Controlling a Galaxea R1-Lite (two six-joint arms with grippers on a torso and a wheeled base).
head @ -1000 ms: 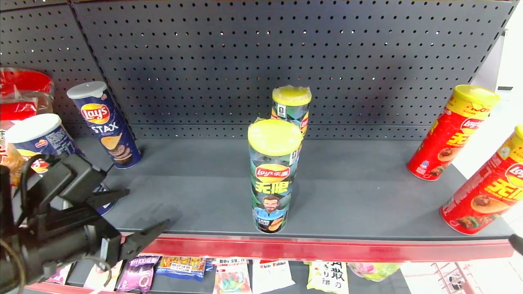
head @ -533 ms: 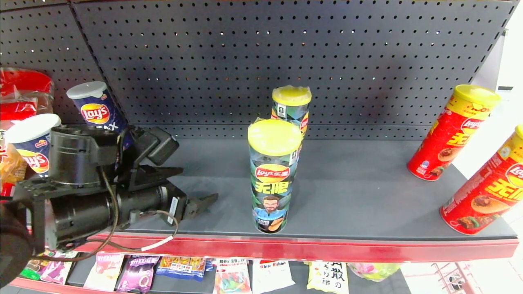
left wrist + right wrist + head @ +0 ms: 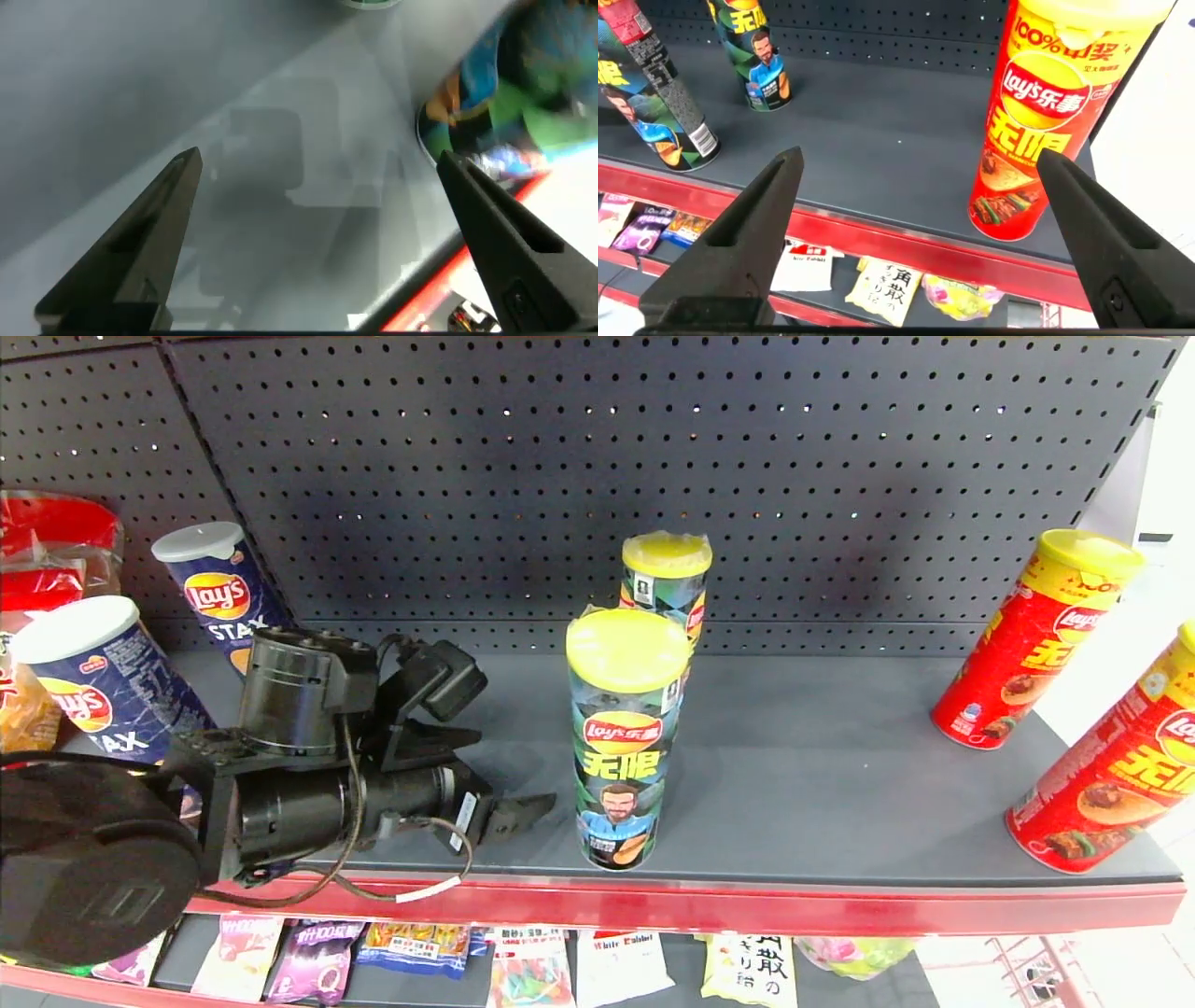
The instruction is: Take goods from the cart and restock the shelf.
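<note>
The front green can (image 3: 624, 737) stands upright near the shelf's (image 3: 822, 784) red front edge (image 3: 747, 905). The back green can (image 3: 665, 581) is right behind it, its lower part hidden by the front one.

The left gripper (image 3: 518, 767) lies low over the shelf just left of the front can, pointing at it, apart from it. In the left wrist view the gripper (image 3: 318, 159) has its fingers (image 3: 159, 233) spread wide over grey shelf, with the can's base (image 3: 505, 112) blurred just beyond one fingertip.

The right wrist view shows the right gripper (image 3: 920, 157) with its fingers (image 3: 1092, 243) also spread wide, in front of the shelf edge. The front red can (image 3: 1055, 112) is ahead of it, and both green cans (image 3: 654, 93) are farther off to one side.

In the head view the front red can (image 3: 1120, 775) and back red can (image 3: 1032, 639) stand at the right end. Two blue cans (image 3: 98, 677) stand at the left, partly covered by the left arm. A pegboard (image 3: 653, 448) backs the shelf, and bags (image 3: 523, 961) lie on the shelf below.
</note>
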